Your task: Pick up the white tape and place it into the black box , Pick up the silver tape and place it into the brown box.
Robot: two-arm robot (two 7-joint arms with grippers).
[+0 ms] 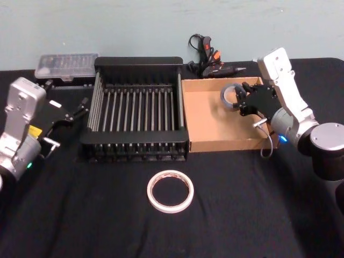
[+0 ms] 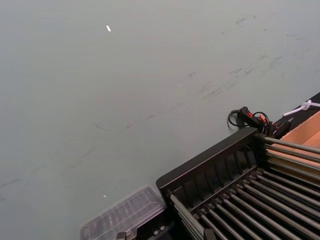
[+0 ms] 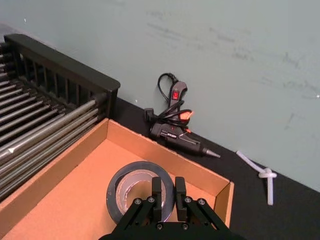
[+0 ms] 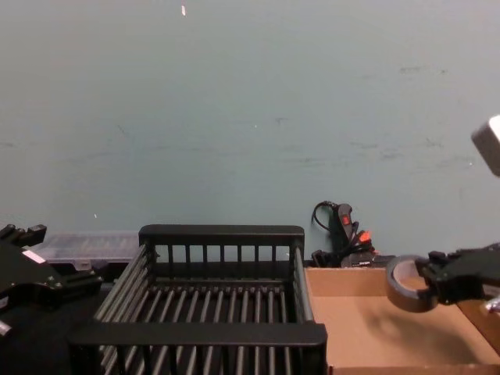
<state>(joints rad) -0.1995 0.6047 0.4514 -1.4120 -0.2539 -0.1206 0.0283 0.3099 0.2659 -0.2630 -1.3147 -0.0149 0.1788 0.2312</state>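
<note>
The white tape (image 1: pixel 170 191), a wide flat ring, lies flat on the black cloth in front of the two boxes. My right gripper (image 1: pixel 240 100) is shut on the wall of the silver tape (image 1: pixel 229 97), holding it over the far right part of the brown box (image 1: pixel 215 141). In the right wrist view the fingers (image 3: pixel 158 195) pinch the silver tape (image 3: pixel 131 189) above the cardboard floor (image 3: pixel 70 200). From the chest the silver tape (image 4: pixel 405 286) hangs just above the box's floor. The black box (image 1: pixel 137 63) stands left of the brown one. My left gripper (image 1: pixel 75 114) is parked open at the far left.
A glue gun (image 1: pixel 212 62) with its cable lies behind the brown box by the wall. A clear plastic case (image 1: pixel 65 66) sits behind the black box's left corner. A white zip tie (image 3: pixel 265 175) lies on the cloth right of the glue gun.
</note>
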